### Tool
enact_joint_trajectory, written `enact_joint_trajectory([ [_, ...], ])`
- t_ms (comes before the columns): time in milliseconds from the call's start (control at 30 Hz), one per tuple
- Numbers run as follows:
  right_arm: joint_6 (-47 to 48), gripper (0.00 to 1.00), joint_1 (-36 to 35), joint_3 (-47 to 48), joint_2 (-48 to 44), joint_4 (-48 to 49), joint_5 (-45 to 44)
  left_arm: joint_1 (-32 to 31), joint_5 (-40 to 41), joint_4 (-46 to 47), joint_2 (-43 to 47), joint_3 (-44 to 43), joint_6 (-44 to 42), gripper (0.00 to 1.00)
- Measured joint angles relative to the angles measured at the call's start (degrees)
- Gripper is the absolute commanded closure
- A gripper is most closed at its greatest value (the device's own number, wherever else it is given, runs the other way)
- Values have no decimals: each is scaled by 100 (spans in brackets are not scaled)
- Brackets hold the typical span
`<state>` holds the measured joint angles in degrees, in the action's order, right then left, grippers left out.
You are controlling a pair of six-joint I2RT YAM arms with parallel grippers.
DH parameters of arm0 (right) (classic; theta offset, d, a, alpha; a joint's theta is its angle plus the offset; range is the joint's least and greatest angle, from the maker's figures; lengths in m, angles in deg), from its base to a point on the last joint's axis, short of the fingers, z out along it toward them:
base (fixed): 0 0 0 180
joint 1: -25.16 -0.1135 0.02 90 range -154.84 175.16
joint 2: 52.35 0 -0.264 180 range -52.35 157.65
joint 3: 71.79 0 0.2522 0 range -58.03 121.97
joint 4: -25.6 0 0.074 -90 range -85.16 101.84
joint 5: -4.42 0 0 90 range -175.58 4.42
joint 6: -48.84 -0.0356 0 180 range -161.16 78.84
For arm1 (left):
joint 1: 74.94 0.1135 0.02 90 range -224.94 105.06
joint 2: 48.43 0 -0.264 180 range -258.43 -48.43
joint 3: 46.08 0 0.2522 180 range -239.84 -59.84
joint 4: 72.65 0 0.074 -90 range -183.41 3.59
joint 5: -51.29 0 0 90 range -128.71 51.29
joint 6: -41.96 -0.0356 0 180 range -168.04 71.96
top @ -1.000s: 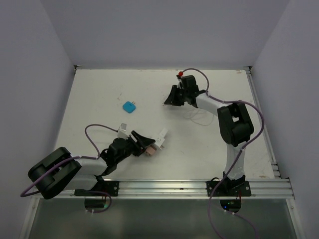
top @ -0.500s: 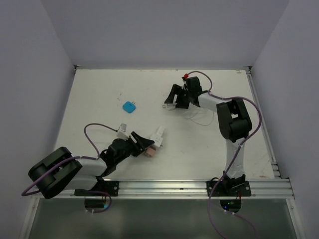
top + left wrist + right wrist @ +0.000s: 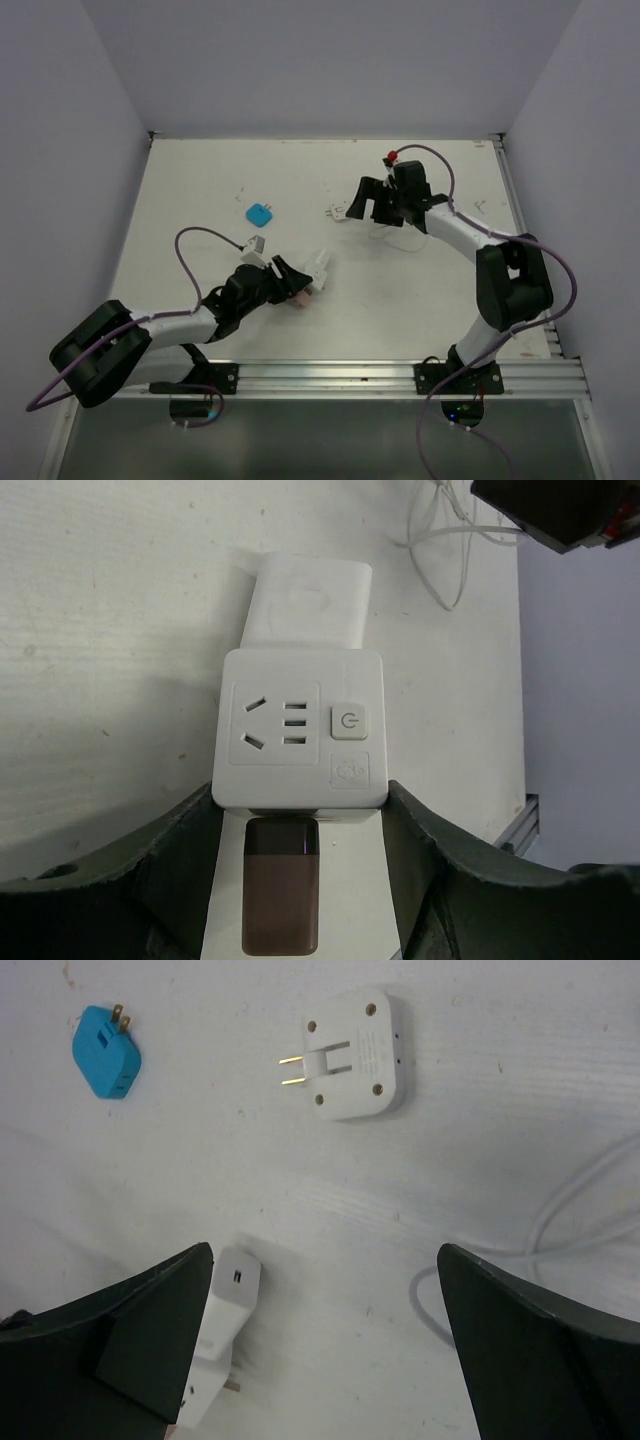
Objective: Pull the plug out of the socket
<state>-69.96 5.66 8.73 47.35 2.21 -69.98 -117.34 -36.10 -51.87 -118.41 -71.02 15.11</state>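
The white cube socket (image 3: 300,727) sits between the fingers of my left gripper (image 3: 300,800), which is shut on its sides. A white plug block (image 3: 308,602) sticks out of its far side and a brown plug (image 3: 282,885) out of its near side. From above, the left gripper (image 3: 283,283) holds the socket (image 3: 303,283) low over the table left of centre. My right gripper (image 3: 365,205) stands open and empty further back. A flat white plug (image 3: 350,1055) with two prongs lies loose on the table ahead of the right gripper (image 3: 325,1350).
A blue plug (image 3: 260,214) lies on the table at the back left. A thin white cable (image 3: 560,1220) loops on the table under the right arm. The table (image 3: 200,180) has walls on three sides and a metal rail (image 3: 400,375) along its near edge.
The right gripper has opened and drawn back to the right, leaving the flat white plug on the table. The left gripper has shifted slightly with the socket.
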Motion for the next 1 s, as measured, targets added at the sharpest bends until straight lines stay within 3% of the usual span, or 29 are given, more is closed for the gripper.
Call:
enact_joint_trajectory([
  [200,177,1,2,-981,-1231,-33,-4,-76,269,-992,42,-603,-785,100],
  [767,435,1,2,-1943,-2476,-223,81,-1145,1145,-2452,-634,-1991,-1991,64],
  [1000,494,1,2,-2131,-2684,-341,90,-1207,1180,-2579,-647,-2065,-2052,30],
])
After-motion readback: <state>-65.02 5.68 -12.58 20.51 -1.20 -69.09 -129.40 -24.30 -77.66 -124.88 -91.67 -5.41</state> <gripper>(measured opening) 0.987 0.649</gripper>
